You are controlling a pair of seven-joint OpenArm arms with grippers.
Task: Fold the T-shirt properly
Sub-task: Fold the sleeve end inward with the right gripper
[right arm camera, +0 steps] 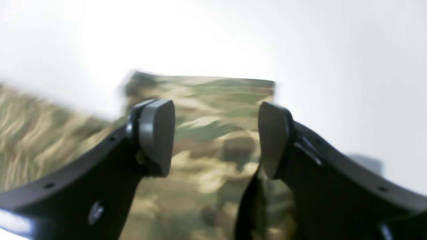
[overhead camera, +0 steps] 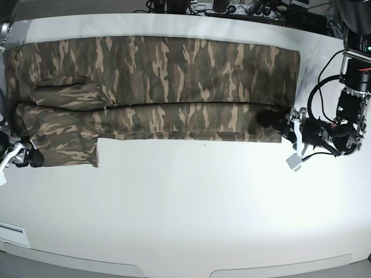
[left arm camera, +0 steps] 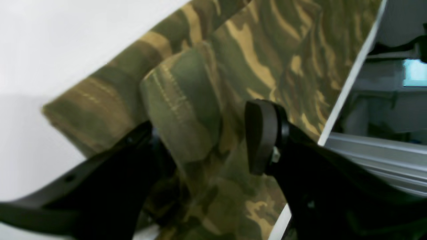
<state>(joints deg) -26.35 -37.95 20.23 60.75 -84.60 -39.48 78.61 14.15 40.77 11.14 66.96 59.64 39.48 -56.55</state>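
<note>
In the left wrist view, the left gripper (left arm camera: pixel 203 140) is seen with its jaws spread apart, and a folded, stitched hem of the T-shirt (left arm camera: pixel 267 50) lies between them — nothing is pinched, though cloth is touched by the left finger. The shirt runs along the edge of the white table (left arm camera: pixel 50 43).

In the right wrist view, which is blurred, the right gripper (right arm camera: pixel 217 138) is shown with jaws wide apart over a camouflage sleeve of the T-shirt (right arm camera: pixel 206 110); no cloth is gripped.

In the base view, the T-shirt (overhead camera: pixel 174 81) is spread lengthwise across the far half of the table (overhead camera: pixel 191 214), its near side folded over in a long band. The left gripper (overhead camera: pixel 278 120) is placed at the shirt's right end — the right gripper (overhead camera: pixel 28 157) at the sleeve on the left.
</note>
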